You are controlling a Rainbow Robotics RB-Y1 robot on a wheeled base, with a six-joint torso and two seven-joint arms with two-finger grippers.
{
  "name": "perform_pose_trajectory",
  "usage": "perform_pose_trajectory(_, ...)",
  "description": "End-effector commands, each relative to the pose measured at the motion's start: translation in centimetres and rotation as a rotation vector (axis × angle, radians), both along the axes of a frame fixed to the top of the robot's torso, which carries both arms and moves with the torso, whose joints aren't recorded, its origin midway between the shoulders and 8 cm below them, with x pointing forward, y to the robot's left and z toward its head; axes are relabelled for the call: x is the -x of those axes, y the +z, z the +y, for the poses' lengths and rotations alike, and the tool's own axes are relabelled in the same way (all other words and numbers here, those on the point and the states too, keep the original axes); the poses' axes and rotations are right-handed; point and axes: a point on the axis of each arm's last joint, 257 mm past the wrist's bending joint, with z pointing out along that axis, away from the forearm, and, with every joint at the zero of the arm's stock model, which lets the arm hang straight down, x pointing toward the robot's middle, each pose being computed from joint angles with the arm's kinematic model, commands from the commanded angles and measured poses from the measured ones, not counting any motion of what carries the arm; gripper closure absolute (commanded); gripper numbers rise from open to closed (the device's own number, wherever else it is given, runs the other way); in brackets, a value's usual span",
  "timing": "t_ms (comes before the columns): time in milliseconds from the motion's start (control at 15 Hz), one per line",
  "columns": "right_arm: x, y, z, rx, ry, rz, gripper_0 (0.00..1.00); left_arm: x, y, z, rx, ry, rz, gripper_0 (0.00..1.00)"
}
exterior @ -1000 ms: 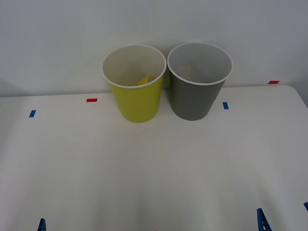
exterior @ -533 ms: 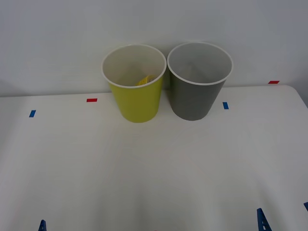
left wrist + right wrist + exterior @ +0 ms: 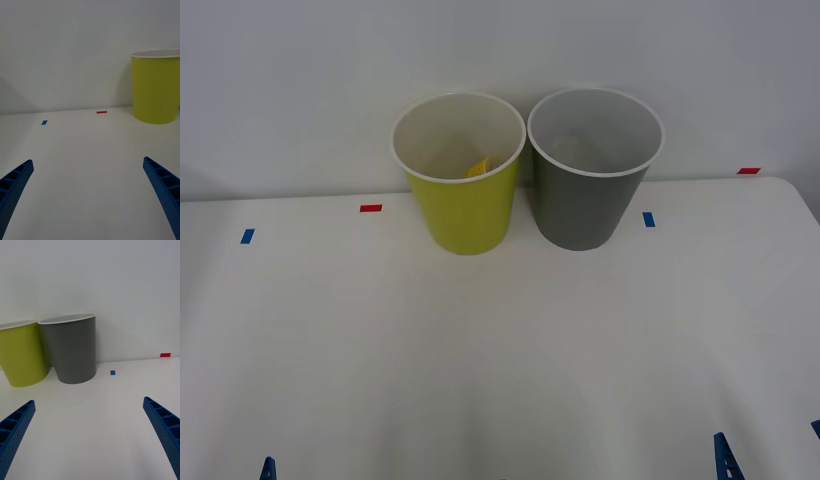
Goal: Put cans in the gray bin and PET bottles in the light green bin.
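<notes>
We take the white flat surface point(image 3: 500, 340) as our largest thing and the light green bin as our landmark. On the surface we count two bins, standing upright at its far edge against the pale wall. The light green bin point(image 3: 460, 190), a lime round tapered plastic bucket with a white rim and white inside, stands just beside the gray bin point(image 3: 592, 180), a dark gray round tapered bucket of the same size with a white rim and pale gray inside; their rims look to be touching or nearly so. The gray bin sits on the robot's right of the light green bin.

Inside the light green bin, low against its near wall, we see one yellow piece of the PET bottle point(image 3: 484, 166); its cap and print are hidden by the rim.

We count two grippers, both raised above the near edge of the surface, well apart from the light green bin. The left gripper point(image 3: 90, 195) has its blue ribbed fingers spread wide, holding nothing. The right gripper point(image 3: 90, 435) is likewise spread wide and holds nothing.

Smallest are the tape marks: we count two red point(image 3: 370, 208) and two blue point(image 3: 648, 218).
</notes>
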Motion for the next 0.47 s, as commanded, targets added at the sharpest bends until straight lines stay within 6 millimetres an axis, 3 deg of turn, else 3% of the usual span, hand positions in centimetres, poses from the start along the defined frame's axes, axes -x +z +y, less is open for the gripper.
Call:
perform_pose_trajectory(67, 0.00, 0.00, 0.00, 0.000, 0.000, 0.000, 0.00, 0.00, -0.01, 0.00, 0.000, 0.000, 0.000, 0.00)
perform_pose_trajectory(467, 0.00, 0.00, 0.00, 0.000, 0.000, 0.000, 0.00, 0.00, -0.01, 0.00, 0.000, 0.000, 0.000, 0.00)
